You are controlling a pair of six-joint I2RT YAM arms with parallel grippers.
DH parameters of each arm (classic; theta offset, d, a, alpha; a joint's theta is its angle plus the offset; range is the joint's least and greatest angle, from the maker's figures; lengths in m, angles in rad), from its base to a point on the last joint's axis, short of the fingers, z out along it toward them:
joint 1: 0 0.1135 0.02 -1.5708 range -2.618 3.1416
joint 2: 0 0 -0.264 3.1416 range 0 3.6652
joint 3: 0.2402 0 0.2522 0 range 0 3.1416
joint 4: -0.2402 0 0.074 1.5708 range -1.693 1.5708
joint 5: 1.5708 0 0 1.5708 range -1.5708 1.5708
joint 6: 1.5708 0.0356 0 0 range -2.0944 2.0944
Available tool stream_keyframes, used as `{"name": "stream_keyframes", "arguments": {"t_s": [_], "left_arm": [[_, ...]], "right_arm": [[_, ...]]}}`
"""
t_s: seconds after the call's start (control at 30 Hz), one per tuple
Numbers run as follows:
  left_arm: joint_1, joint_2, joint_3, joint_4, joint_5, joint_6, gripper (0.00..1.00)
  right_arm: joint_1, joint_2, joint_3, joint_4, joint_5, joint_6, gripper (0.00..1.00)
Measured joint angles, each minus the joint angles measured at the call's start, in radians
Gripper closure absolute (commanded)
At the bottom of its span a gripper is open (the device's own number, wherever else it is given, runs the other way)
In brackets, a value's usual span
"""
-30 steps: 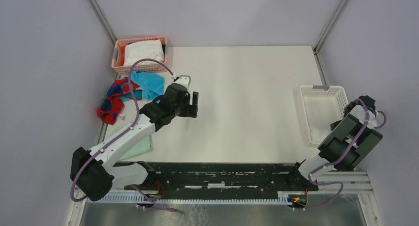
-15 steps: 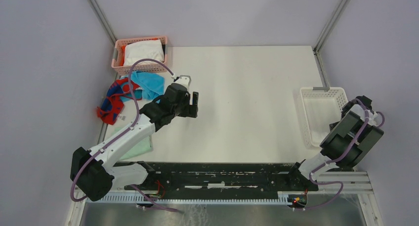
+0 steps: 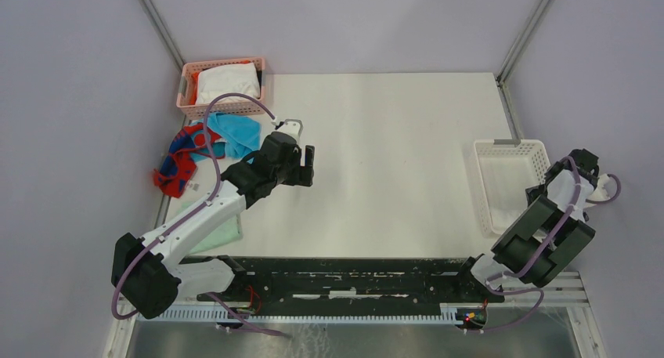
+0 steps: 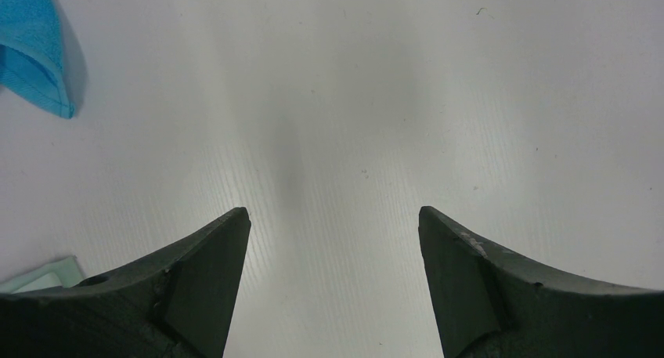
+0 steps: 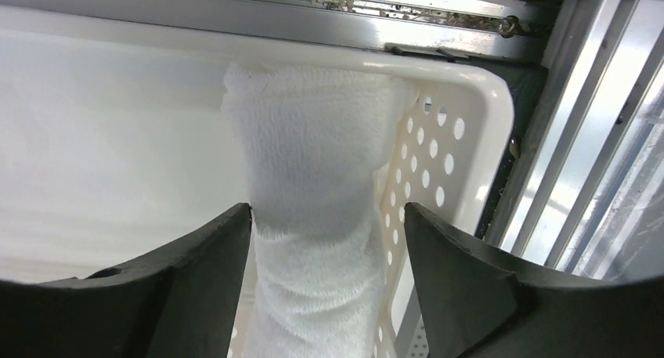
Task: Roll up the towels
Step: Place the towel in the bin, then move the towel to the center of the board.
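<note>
Right gripper straddles a rolled white towel in the white basket, jaws spread, apparently unclamped; left gripper gapes wide, empty.

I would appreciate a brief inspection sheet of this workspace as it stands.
Surface: white table, faint specks.
Job's things: rolled white towel in the white basket; turquoise towel and red-blue towel crumpled at the left edge; white towel in the pink basket.
Clutter: mint-green cloth at the near-left corner.
End effectors: left end effector open above the table; right end effector open astride the rolled white towel.
Cables: purple cables looping freely.
Surroundings: grey walls, metal frame posts.
</note>
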Motion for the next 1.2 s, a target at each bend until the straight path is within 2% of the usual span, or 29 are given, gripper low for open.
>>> {"name": "stream_keyframes", "arguments": {"t_s": [0.13, 0.33, 0.43, 0.57, 0.83, 1.03, 1.2], "left_arm": [[0.000, 0.000, 0.000, 0.000, -0.002, 0.000, 0.14], [0.001, 0.000, 0.000, 0.000, -0.017, 0.000, 0.13], [0.017, 0.000, 0.000, 0.000, -0.031, 0.000, 0.13], [0.066, 0.000, 0.000, 0.003, -0.047, 0.000, 0.12], [0.266, 0.071, 0.034, 0.005, -0.085, -0.008, 0.13], [0.454, 0.256, 0.123, 0.032, -0.081, -0.047, 0.18], [0.577, 0.476, 0.253, 0.065, -0.061, -0.077, 0.25]], "right_arm": [[-0.003, -0.064, 0.005, -0.029, -0.007, 0.002, 0.16], [0.019, -0.283, -0.004, -0.016, -0.138, -0.027, 0.11], [0.082, -0.391, -0.021, 0.032, -0.237, -0.050, 0.10], [0.209, -0.449, -0.045, 0.104, -0.355, -0.059, 0.10], [0.539, -0.448, -0.086, 0.259, -0.486, -0.080, 0.11], [0.689, -0.431, -0.105, 0.331, -0.533, -0.129, 0.11], [0.782, -0.418, -0.139, 0.381, -0.578, -0.159, 0.11]]}}
